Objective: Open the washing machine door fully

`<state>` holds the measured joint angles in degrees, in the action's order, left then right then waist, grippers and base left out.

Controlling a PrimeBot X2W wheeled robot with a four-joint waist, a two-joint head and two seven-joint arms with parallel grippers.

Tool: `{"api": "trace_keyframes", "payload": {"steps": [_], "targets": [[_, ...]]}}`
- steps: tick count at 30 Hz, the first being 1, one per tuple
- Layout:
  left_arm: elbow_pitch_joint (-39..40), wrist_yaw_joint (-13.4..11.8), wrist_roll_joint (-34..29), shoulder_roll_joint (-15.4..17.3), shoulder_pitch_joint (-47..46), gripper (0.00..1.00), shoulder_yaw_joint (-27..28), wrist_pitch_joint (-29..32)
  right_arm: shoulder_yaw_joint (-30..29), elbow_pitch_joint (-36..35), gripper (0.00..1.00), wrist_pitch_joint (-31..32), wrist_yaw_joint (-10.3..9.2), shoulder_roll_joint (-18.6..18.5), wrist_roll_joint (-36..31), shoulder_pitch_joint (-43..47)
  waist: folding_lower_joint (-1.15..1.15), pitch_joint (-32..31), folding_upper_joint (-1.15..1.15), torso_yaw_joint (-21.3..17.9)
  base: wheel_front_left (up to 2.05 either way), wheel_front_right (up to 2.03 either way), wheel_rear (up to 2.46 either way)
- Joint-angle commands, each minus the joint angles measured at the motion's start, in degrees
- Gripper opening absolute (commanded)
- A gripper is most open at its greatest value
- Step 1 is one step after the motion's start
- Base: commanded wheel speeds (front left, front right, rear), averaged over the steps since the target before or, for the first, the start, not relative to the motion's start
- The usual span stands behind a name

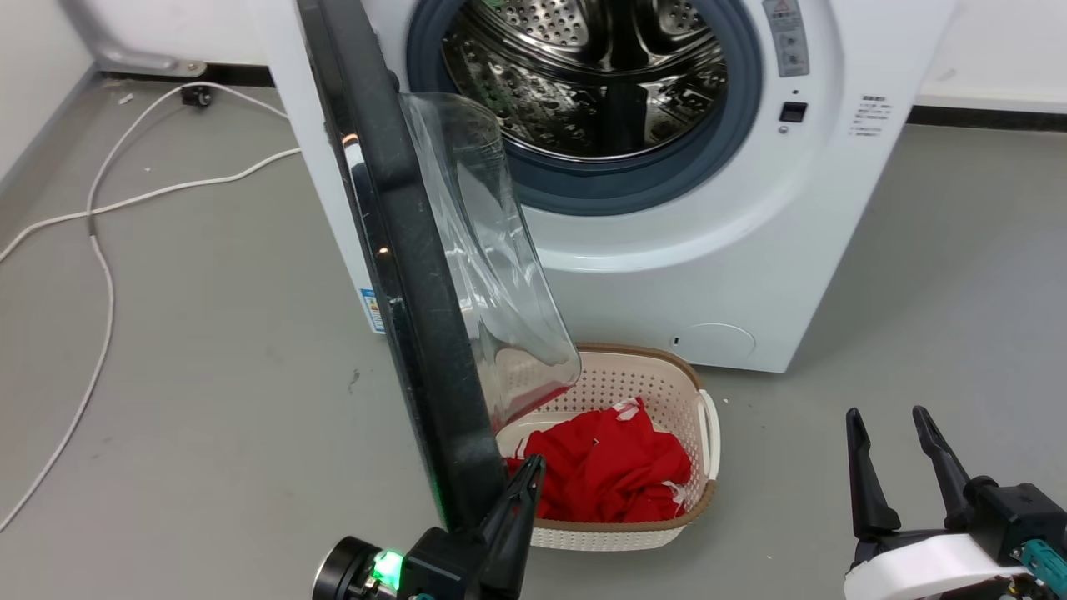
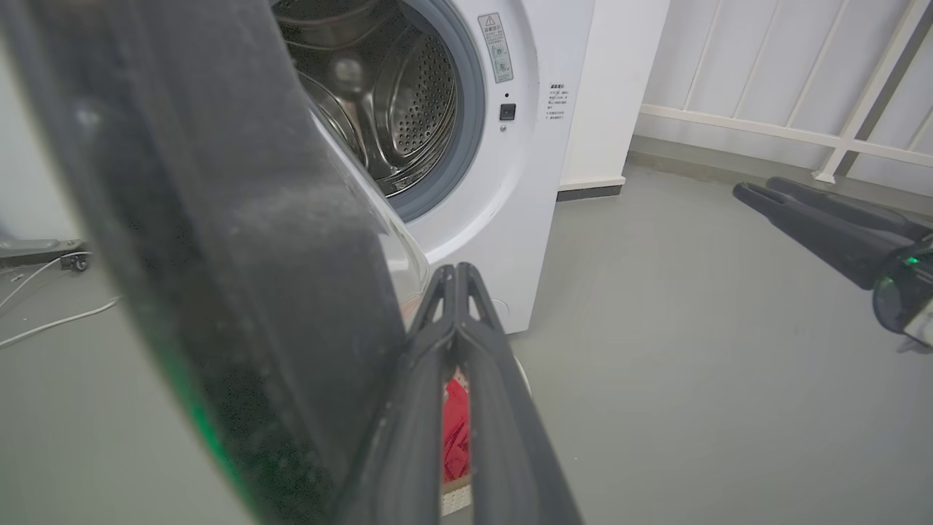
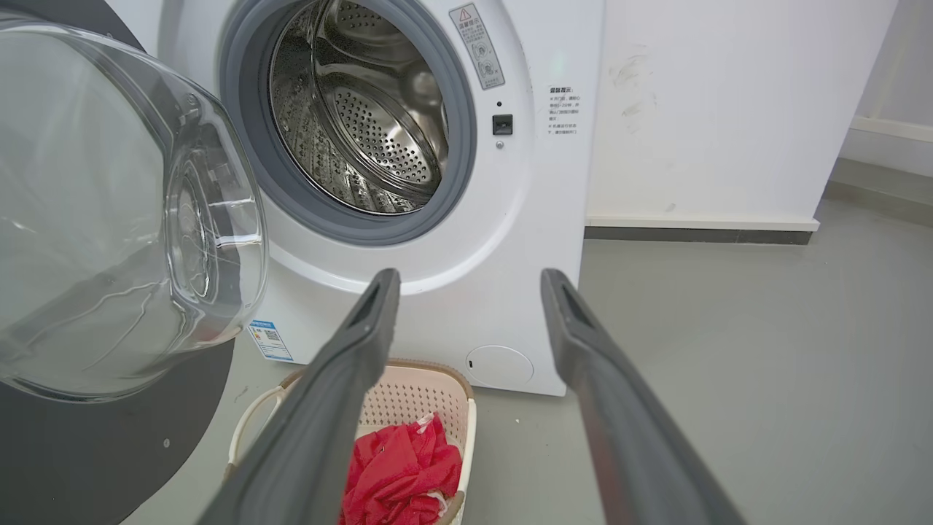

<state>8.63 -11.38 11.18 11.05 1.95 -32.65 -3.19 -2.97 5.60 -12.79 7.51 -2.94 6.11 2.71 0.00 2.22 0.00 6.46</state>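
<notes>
The left tool (image 1: 527,475), two long dark fingers, is pressed shut. Its tips meet with nothing between them, and a narrow gap lower down shows only red fabric beyond. It lies just beside the free lower edge of the large round glossy black washing machine door (image 1: 400,250), on the side facing the machine. Whether a finger touches the rim I cannot tell. A green light glows at its wrist. The right tool (image 1: 885,414) hangs well apart to the right, over bare floor, with its fingers spread wide and holding nothing.

The door stands open from the left side of the big white front-loading washing machine (image 1: 708,275). It is roughly square to the front panel, so the head view sees it nearly edge-on. Its bulging clear glass bowl (image 3: 131,219) faces right, toward the opening. The perforated steel drum (image 1: 583,75) is exposed inside its grey rubber seal (image 1: 600,187).

On the grey floor (image 1: 208,417), just in front of the machine's base, sits a cream perforated plastic laundry basket (image 1: 633,379) with a brown rim. It holds a crumpled red cloth (image 1: 608,467). The door's lower edge and glass bowl hang over the basket's left end. A white cable (image 1: 107,275) trails across the floor to the left of the machine.
</notes>
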Motion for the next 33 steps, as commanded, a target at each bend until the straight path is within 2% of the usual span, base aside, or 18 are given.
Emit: {"api": "trace_keyframes", "payload": {"steps": [1,4,6,10,16,19,33], "targets": [[0.11,-1.42,-0.2,1.15,0.92,0.0,1.52,0.37,-0.2,-0.14,1.0,0.05,-0.04,0.12,0.28,0.55,0.0,0.03,0.0,1.43,0.0,0.0,0.0],[0.95,-1.91,-0.21,1.19,1.67,0.0,1.59,0.47,-0.27,-0.09,1.0,0.08,-0.04,0.12,0.4,0.64,0.0,0.03,0.0,2.52,0.0,0.0,0.0],[1.94,-2.93,-0.1,1.79,3.24,0.0,1.91,0.63,-0.45,-0.14,1.0,0.02,-0.04,0.12,0.26,0.81,0.0,0.03,0.0,5.05,0.0,0.0,0.0],[2.62,-3.94,0.09,2.27,3.79,0.0,3.01,0.33,-0.7,-0.35,1.0,0.06,-0.04,0.11,0.11,0.56,0.0,0.28,0.0,7.61,0.0,0.0,0.0],[2.6,-5.31,0.6,2.9,4.0,0.0,5.02,-0.23,-0.66,-0.59,1.0,0.09,-0.04,0.11,-0.1,0.02,0.0,0.92,0.0,10.14,0.0,0.0,0.0],[2.15,-7.24,1.21,3.77,4.61,0.0,7.84,-1.08,-0.72,-0.69,1.0,0.09,-0.04,0.11,-0.23,-0.07,0.0,1.43,0.0,11.03,0.0,0.0,0.0],[1.25,-10.66,4.32,8.06,3.18,0.0,18.44,-3.17,-0.87,-1.42,1.0,1.34,-0.04,0.11,-0.54,-1.47,0.0,3.88,0.0,11.04,0.0,0.0,0.0]]}}
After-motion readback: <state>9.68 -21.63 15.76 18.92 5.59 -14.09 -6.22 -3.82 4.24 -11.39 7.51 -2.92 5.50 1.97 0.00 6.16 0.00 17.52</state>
